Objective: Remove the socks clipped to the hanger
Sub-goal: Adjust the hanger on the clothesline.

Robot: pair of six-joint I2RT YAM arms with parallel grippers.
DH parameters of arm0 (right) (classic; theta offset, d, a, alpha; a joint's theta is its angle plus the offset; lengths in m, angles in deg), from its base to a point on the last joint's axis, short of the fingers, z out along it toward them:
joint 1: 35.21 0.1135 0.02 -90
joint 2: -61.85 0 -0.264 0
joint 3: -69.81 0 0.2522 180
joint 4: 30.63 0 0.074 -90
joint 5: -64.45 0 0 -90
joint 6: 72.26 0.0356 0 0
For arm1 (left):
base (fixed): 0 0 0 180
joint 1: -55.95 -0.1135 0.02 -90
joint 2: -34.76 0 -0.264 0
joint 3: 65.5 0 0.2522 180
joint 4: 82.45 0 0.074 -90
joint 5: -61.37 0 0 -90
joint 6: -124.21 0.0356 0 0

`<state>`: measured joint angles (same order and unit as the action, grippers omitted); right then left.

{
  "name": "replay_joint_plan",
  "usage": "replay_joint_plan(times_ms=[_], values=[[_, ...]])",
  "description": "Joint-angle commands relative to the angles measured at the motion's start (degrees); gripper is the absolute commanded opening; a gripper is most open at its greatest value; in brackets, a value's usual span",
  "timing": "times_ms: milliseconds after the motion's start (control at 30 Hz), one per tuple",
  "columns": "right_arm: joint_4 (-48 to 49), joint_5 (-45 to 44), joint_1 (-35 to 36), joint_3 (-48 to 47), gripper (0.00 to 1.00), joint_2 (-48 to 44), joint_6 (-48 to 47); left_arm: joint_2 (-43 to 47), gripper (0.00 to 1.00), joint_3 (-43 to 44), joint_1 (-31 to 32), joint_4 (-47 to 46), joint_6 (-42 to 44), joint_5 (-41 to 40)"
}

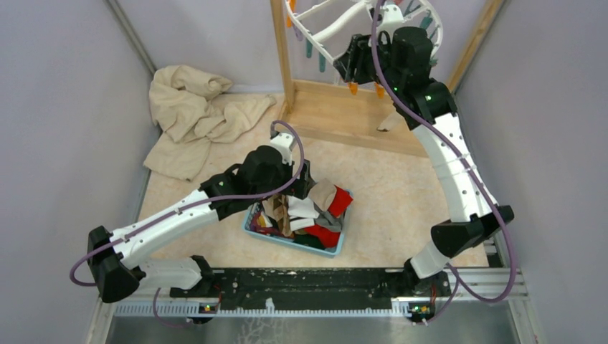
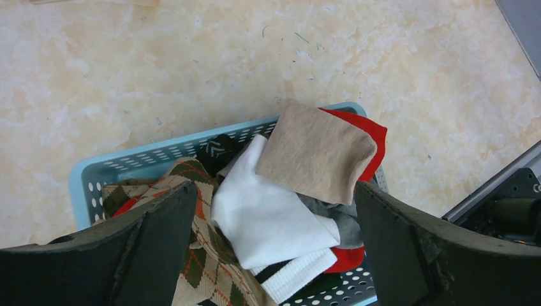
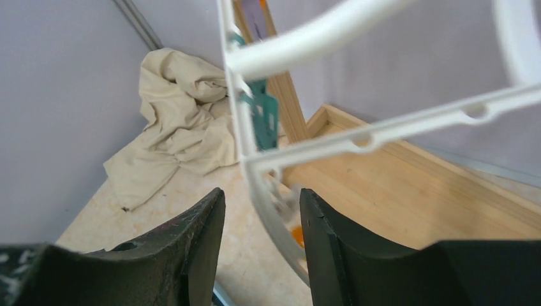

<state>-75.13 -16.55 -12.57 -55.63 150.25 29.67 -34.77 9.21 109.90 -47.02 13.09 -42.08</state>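
I count one white hanger (image 3: pixel 383 131) in the one wooden rack (image 1: pixel 344 115), far right, its rim between my right claw's (image 3: pixel 261 194) part-spread fingers; whether they clamp it I cannot tell. At least five socks (image 2: pixel 268 217) fill one blue basket (image 2: pixel 127 162) under my wide-open left claw (image 2: pixel 274 191). One beige cloth (image 1: pixel 193 115) lies on the marbled worktop (image 1: pixel 401 193), between grey walls (image 1: pixel 64 107).

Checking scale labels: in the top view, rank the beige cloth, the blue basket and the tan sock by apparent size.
Largest to smallest:
1. beige cloth
2. blue basket
3. tan sock
The gaps between them are clear.
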Motion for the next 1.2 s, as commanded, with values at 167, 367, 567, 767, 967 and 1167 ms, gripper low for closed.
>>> replay_joint_plan(times_ms=[167, 367, 567, 767, 967, 1167], values=[[-2.7, -5.6, 3.7, -9.0, 0.57, 3.2, -3.2, 1.2, 0.99, 0.1, -0.2, -1.5, 0.2, -0.3], [-1.0, -5.0, -1.0, -7.9, 0.70, -1.6, -0.4, 0.9, 0.99, 0.4, -0.2, -1.7, 0.3, -0.1], [2.0, 0.9, -9.6, -5.9, 0.73, -6.8, 4.3, 0.7, 0.99, 0.4, -0.2, -1.8, 0.4, 0.0], [2.4, -5.2, -12.7, -2.0, 0.77, -12.3, 2.2, 0.5, 0.99, 0.5, -0.2, -1.9, 0.5, 0.1], [9.1, -17.3, -14.8, 18.5, 0.82, -21.6, 1.1, 0.1, 0.99, 0.7, -0.2, -2.1, 0.7, 0.4], [20.8, -19.9, -19.0, 41.0, 0.83, -30.0, 6.5, 0.5, 0.99, 0.7, -0.2, -1.8, 1.2, 0.1]])
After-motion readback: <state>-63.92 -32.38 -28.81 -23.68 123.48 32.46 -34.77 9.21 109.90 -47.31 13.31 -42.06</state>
